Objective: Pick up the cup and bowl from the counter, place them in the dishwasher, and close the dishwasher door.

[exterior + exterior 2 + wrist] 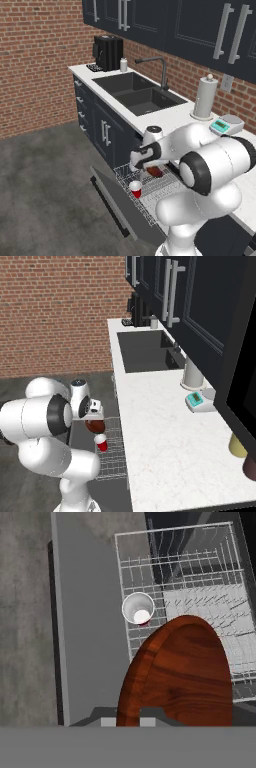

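Observation:
My gripper [127, 721] is shut on the rim of the dark reddish-brown bowl [180, 672], which hangs tilted just above the pulled-out silver wire rack [190, 597] of the dishwasher. The bowl [155, 171] hangs under the hand [142, 157] over the rack's middle. The red cup [135, 188] stands upright in the rack, white inside up, about midway along the rack's edge by the door; it is also the cup [138, 608] just beyond the bowl. The dishwasher door [120, 205] lies dropped open, flat and dark grey. From the right, bowl [95, 426] and cup [101, 442] sit beside the counter [165, 421].
On the counter stand a grey paper-towel roll [205, 97], a teal-and-white scale [226, 125], a sink [137, 92] with faucet, a black coffee machine [108, 52] and a yellow jar [239, 446]. Dark cabinets hang overhead. Grey floor [45, 175] lies left of the door.

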Robot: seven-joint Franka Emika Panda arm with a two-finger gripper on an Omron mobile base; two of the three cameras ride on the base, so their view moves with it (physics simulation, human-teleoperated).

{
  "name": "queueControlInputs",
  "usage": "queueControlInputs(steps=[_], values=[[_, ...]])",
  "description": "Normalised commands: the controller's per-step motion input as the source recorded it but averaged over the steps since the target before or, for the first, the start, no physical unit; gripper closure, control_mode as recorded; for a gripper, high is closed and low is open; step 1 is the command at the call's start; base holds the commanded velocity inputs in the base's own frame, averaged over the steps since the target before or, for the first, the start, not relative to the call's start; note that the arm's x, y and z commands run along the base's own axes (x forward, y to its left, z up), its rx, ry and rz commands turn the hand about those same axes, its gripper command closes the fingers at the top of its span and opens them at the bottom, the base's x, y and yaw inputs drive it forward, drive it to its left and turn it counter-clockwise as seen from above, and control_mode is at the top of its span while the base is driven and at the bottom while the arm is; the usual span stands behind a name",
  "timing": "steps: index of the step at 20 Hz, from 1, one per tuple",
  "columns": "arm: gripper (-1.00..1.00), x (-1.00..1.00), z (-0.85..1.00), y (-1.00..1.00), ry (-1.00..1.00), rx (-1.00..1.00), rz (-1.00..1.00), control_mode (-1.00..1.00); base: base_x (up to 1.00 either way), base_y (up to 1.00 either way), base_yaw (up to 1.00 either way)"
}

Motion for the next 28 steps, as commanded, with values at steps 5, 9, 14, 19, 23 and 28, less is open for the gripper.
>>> queueControlInputs(steps=[5,9,14,19,23,28], values=[[1.00,0.32,-0.79,0.53,0.12,0.00,0.00,-1.00,0.00,0.00,0.00],[1.00,0.22,-0.45,0.23,0.04,-0.03,-0.01,-1.00,0.00,0.00,0.00],[1.00,0.50,-0.29,0.00,0.03,-0.08,-0.04,-1.00,0.00,0.00,0.00],[1.00,0.51,-0.46,-0.11,0.00,-0.08,0.00,-1.00,0.00,0.00,0.00],[1.00,0.43,-0.52,-0.13,0.00,-0.10,0.00,-1.00,0.00,0.00,0.00],[1.00,0.65,-0.61,0.00,0.00,-0.15,-0.03,-1.00,0.00,0.00,0.00]])
